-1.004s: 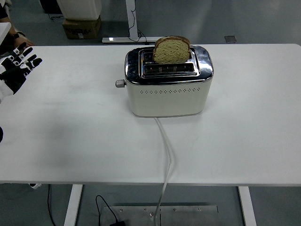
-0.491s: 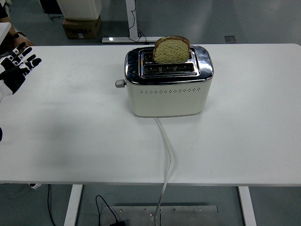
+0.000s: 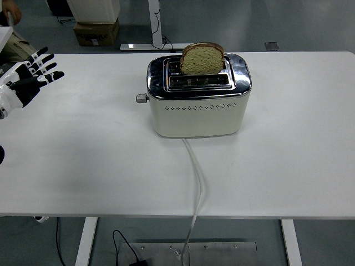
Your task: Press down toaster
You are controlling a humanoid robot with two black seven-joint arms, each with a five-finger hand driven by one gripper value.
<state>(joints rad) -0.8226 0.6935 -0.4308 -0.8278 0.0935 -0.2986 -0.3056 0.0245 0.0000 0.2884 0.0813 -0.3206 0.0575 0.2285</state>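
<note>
A cream and chrome toaster stands on the white table, a little back of centre. A slice of brown bread sticks up out of its far slot. Its lever knob juts from the left end and sits high. My left hand is at the far left edge, above the table, fingers spread and empty, well left of the knob. My right hand is out of view.
The toaster's white cord runs from its front over the table's near edge to the floor. A cardboard box and a desk leg stand on the floor behind the table. Part of a person shows at top left.
My left hand has moved a little to the right, toward the toaster, with its fingers more spread. The toaster and bread have not moved.
</note>
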